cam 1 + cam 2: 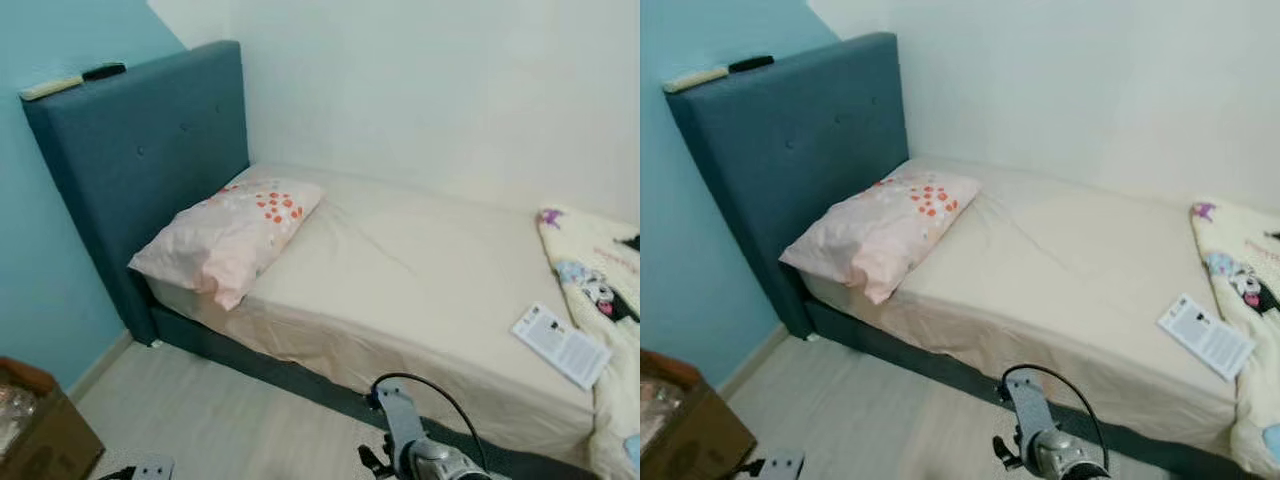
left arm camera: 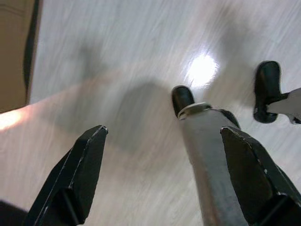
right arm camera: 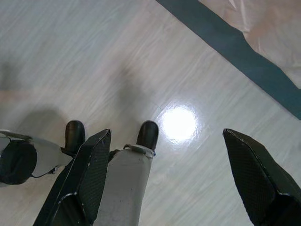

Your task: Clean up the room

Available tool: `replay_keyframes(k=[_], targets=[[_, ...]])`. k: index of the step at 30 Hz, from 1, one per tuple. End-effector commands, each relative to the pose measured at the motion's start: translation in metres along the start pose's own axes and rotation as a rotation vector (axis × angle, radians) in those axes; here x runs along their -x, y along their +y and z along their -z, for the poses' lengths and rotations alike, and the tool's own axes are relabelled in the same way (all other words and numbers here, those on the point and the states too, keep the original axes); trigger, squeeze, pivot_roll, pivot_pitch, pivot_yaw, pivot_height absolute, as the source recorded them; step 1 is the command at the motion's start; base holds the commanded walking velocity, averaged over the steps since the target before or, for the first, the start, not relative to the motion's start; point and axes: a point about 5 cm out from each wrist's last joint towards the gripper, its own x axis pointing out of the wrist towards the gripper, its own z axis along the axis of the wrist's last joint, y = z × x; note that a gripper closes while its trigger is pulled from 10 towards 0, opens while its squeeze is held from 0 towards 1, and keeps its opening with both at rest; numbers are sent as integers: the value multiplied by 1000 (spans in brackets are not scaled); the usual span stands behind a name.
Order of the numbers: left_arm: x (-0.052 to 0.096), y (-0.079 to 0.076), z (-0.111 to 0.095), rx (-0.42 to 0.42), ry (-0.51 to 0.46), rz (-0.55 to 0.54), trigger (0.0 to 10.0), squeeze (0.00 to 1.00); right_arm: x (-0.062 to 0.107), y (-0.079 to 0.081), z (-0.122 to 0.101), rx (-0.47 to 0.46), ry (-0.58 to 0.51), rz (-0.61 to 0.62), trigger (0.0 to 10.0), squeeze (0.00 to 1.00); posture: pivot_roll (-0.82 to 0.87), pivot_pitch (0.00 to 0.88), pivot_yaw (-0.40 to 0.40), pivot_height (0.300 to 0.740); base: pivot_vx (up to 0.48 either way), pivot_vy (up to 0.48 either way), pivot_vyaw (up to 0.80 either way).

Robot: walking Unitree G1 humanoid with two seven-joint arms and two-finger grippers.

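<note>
A home bedroom: bed [image 1: 430, 270], pillow [image 1: 232, 236], padded headboard [image 1: 140, 150].

Teal headboard [image 1: 150, 160], pale pink pillow [image 1: 235, 235] with orange dots, cream sheet [image 1: 420, 270], white leaflet [image 1: 560, 345] with black print.

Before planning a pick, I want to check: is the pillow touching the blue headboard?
Yes. In the left eye view the pillow lies against the headboard, with no gap showing.

Bed [image 1: 420, 270] with cream sheet

A pink dotted pillow [image 1: 232, 235] lay by the headboard [image 1: 140, 150]; a leaflet [image 1: 560, 345] and patterned blanket [image 1: 605, 300] lay opposite.
</note>
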Motion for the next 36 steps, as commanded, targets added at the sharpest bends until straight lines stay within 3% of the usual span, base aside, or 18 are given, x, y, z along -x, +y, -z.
replay_keyframes(k=[1, 11, 36], targets=[[0, 4, -4, 3, -10, -4, 10000, 0, 0, 0, -4, -6, -17, 3, 10000, 0, -112, 0, -36, 740, 0, 0, 0], [-2, -11, -6, -1, 3, 17, 10000, 0, 0, -1, -4, -7, -19, 3, 10000, 0, -114, 0, -37, 740, 0, -189, 0], [-2, -10, -3, -3, 9, 26, 10000, 0, 0, 0, -3, -12, -20, 2, 10000, 0, -116, 0, -32, 740, 0, -442, 0]])
